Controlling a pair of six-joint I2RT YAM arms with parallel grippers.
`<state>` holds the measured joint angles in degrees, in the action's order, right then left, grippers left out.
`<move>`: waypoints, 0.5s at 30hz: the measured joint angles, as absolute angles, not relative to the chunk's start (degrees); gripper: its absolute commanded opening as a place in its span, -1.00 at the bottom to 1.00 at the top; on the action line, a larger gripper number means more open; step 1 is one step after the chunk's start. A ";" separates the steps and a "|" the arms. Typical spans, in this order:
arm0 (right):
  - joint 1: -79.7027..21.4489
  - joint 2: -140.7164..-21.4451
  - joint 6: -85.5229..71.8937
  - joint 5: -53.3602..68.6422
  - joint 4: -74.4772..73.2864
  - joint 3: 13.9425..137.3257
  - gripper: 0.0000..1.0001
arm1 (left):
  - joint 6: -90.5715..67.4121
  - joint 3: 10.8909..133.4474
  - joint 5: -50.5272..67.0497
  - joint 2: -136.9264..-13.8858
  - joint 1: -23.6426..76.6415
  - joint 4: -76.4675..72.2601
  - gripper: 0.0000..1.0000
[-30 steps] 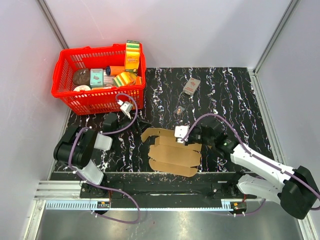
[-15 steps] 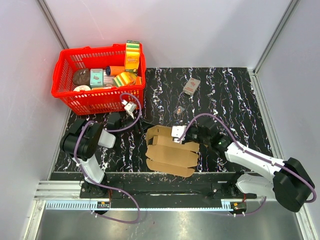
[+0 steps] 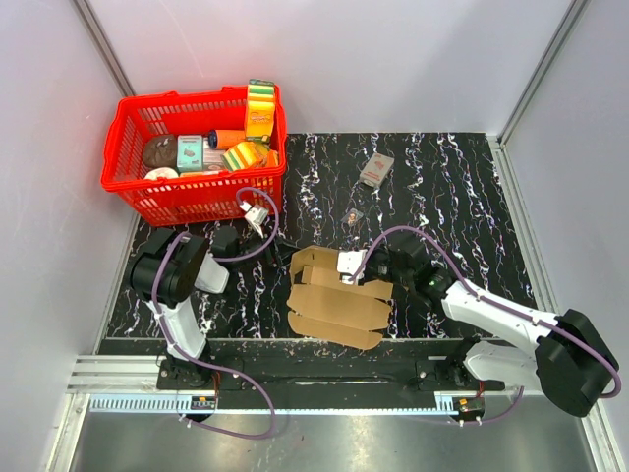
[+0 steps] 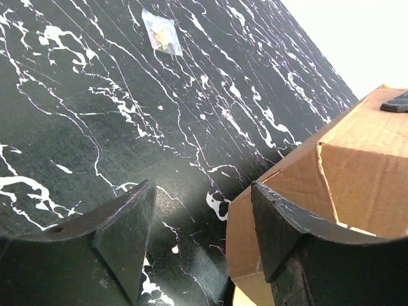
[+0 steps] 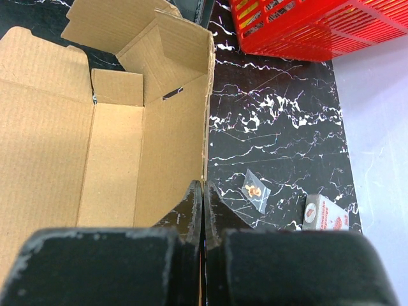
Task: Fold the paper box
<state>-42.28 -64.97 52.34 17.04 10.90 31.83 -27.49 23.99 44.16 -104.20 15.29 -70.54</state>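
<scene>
One paper box (image 3: 339, 307), upright wall edge pinched by right end effector (image 5: 204, 189)

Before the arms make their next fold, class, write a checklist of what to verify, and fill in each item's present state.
1. Right gripper shut on a wall of the paper box: ok.
2. Left gripper open: ok.
3. Box corner between the left fingers: cannot tell; it shows beside one finger.
4. Small plastic bag apart from the box: ok.
5. Red basket apart from the box: ok.
6. Box closed up: not ok; flaps lie open.
</scene>
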 measured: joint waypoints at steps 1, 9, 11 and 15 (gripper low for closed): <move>-42.28 -65.01 52.40 17.06 10.90 31.81 -1.00 | -27.75 23.90 44.38 -104.64 15.29 -70.67 0.30; -42.28 -65.23 52.75 17.23 10.33 31.79 -1.00 | -28.56 23.88 45.10 -105.23 15.49 -71.83 0.28; -42.28 -65.23 52.73 17.28 9.98 31.79 -1.00 | -28.58 23.88 45.23 -105.51 15.64 -72.16 0.28; -42.28 -65.23 52.71 17.61 9.08 31.79 -1.00 | -28.97 23.62 45.28 -106.17 15.81 -72.31 0.27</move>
<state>-42.28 -65.23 52.71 17.61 9.08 31.79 -28.97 23.62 45.28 -106.17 15.81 -72.31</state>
